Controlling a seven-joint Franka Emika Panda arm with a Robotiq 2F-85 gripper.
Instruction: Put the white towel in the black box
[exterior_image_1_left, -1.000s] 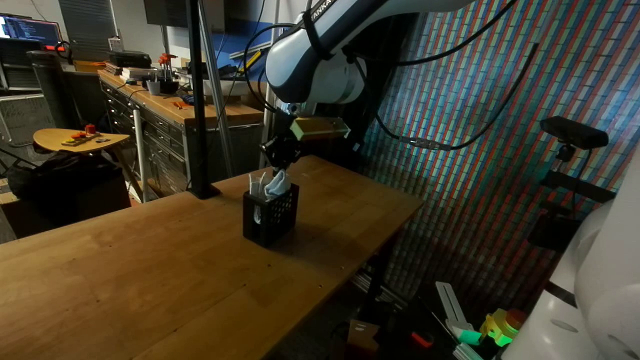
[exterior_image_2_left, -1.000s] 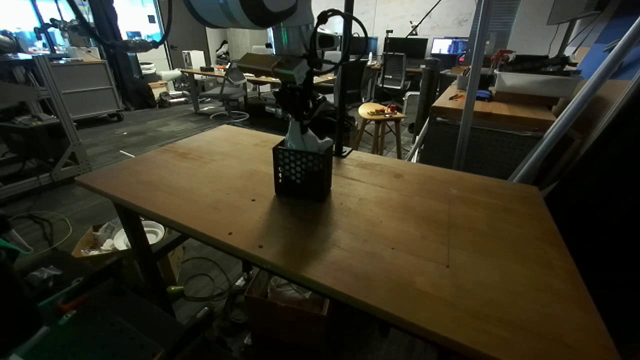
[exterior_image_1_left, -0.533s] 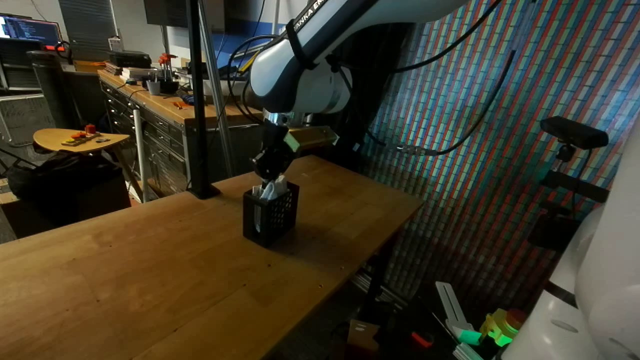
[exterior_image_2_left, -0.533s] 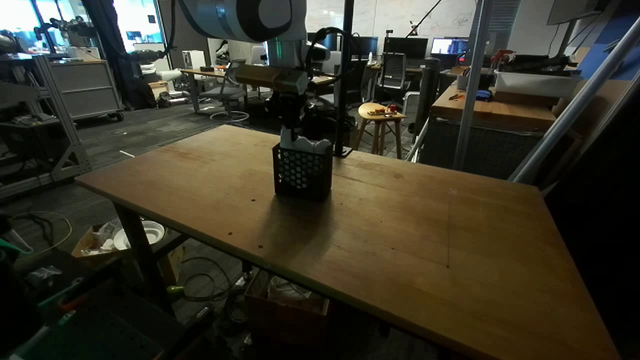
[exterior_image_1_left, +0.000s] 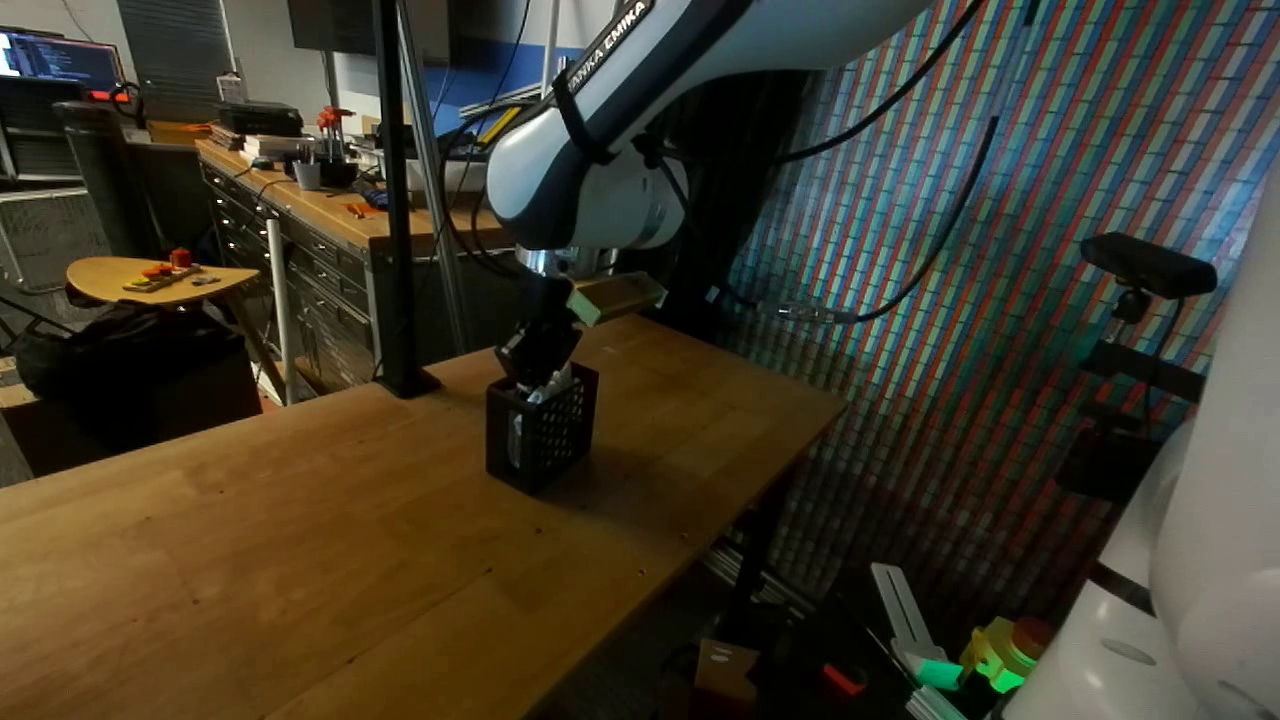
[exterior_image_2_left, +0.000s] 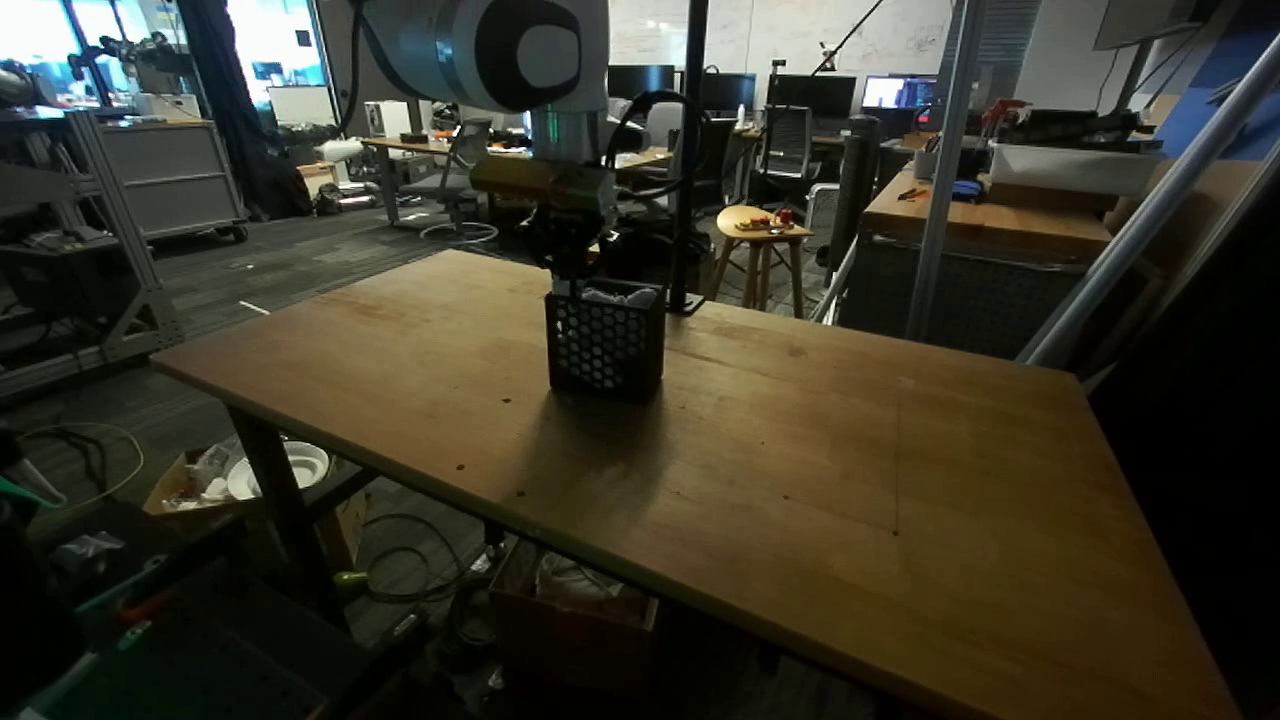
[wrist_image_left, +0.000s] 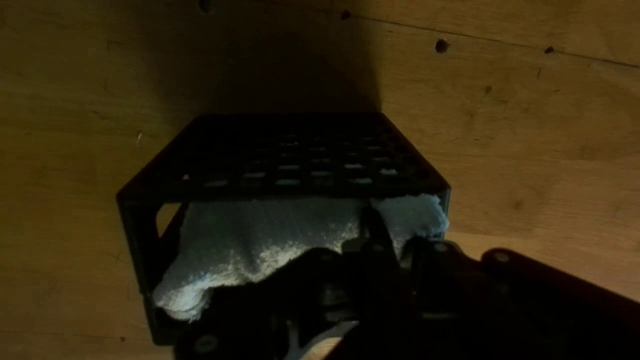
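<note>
The black box (exterior_image_1_left: 560, 430) is a small upright bin with honeycomb holes, standing on the wooden table; it shows in both exterior views (exterior_image_2_left: 606, 345) and the wrist view (wrist_image_left: 285, 192). The white towel (wrist_image_left: 265, 225) is bunched inside the box mouth. Its top shows at rim height in both exterior views (exterior_image_1_left: 553, 386) (exterior_image_2_left: 622, 297), and parts show through the holes. My gripper (wrist_image_left: 394, 230) points down into the box opening, with its fingers close together on the towel near one end. The fingertips are partly hidden by the box in the exterior views (exterior_image_2_left: 572, 284).
The wooden table (exterior_image_1_left: 330, 540) extends on both sides of the box. A black post (exterior_image_1_left: 393, 200) is mounted at the table edge near the box. A workbench (exterior_image_1_left: 300, 215) with tools and a small stool (exterior_image_1_left: 160, 275) stand beyond.
My gripper has moved down with the towel. The towel has sunk from standing well above the rim to about rim level. The box has not moved.
</note>
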